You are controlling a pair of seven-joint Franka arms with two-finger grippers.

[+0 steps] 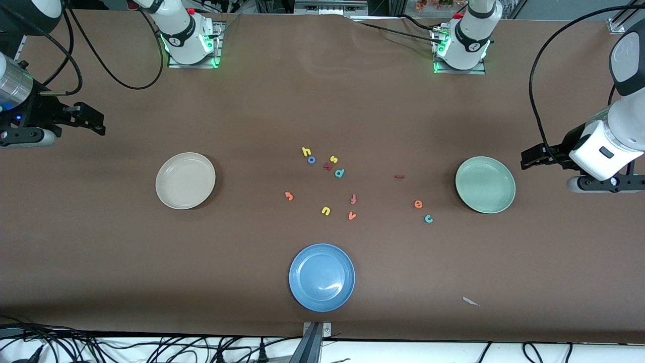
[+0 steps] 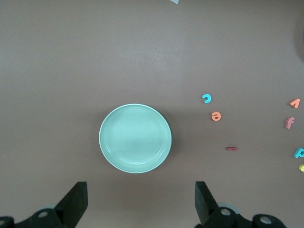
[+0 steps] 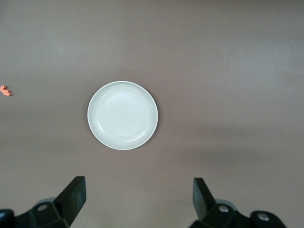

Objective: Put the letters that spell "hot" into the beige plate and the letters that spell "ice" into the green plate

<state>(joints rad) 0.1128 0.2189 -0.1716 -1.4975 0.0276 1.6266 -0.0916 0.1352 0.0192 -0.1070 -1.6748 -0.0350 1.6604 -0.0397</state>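
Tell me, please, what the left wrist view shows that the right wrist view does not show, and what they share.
Only the left wrist view shows the green plate, empty, with the teal "c", the orange "e" and the dark red "i" lying on the table beside it, all apart from it.

Only the right wrist view shows the beige plate, also empty, and one orange letter at the picture's edge.

Both show the brown table and that arm's own jaws standing wide open, holding nothing, up over the table near its plate.
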